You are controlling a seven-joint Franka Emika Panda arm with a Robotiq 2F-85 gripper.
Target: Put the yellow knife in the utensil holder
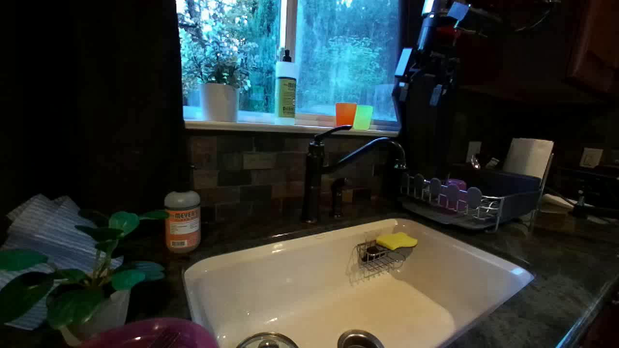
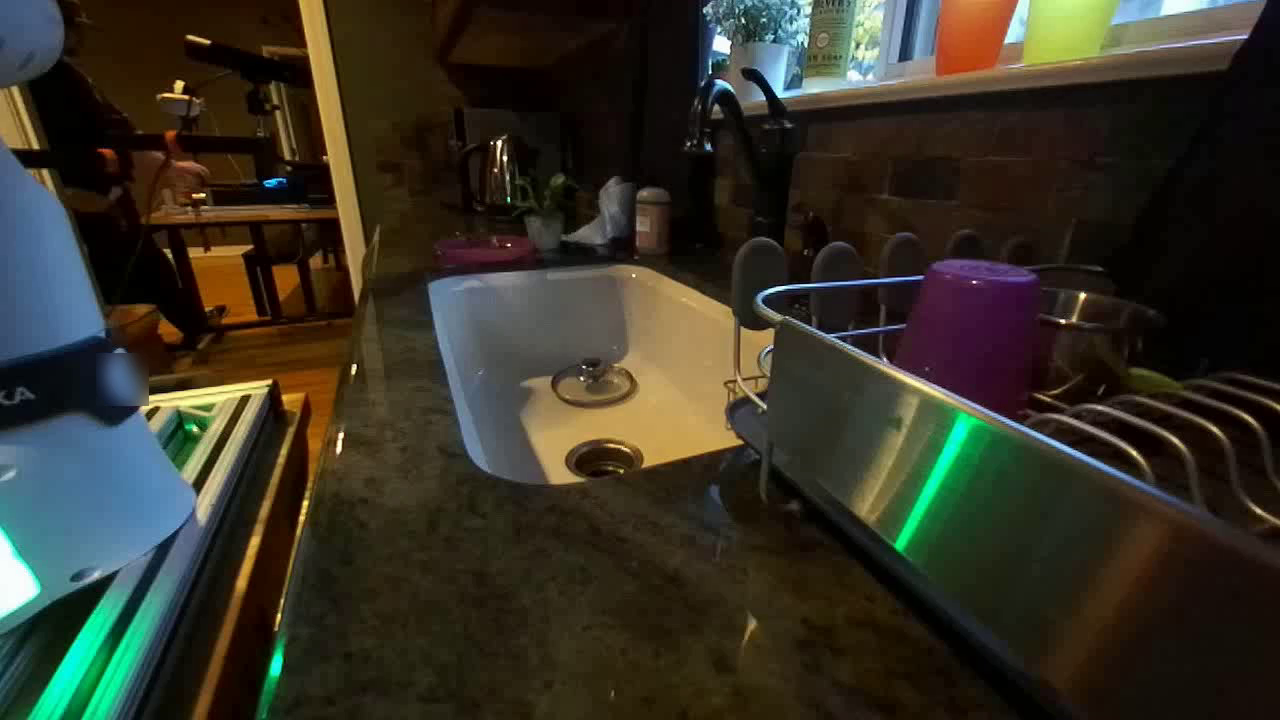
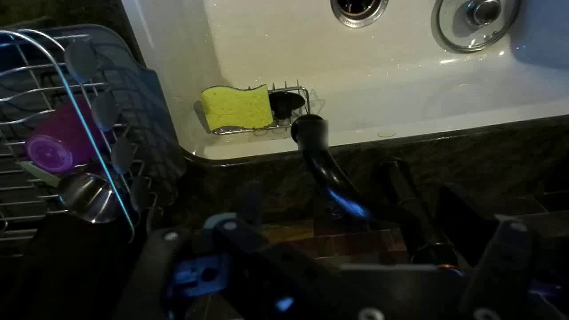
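No yellow knife can be made out for certain. A small yellow-green piece [image 2: 1150,380] lies by a metal pot [image 2: 1100,310] in the dish rack [image 2: 900,460]. A pale green strip [image 3: 41,174] shows between the purple cup [image 3: 58,142] and the pot in the wrist view; I cannot tell what it is. No utensil holder is clearly visible; shiny items [image 1: 476,162] stand at the rack's back in an exterior view. My gripper [image 1: 417,96] is high above the counter near the window's right edge. Its fingers are apart with nothing between them. The wrist view also shows the gripper [image 3: 353,198].
The black faucet [image 1: 314,183] rises behind the white sink [image 1: 290,246]. A yellow sponge [image 1: 396,240] sits on a wire caddy [image 1: 377,261] at the sink wall. A glass lid [image 2: 594,384] lies in the sink. Orange [image 1: 346,115] and green [image 1: 362,117] cups stand on the sill.
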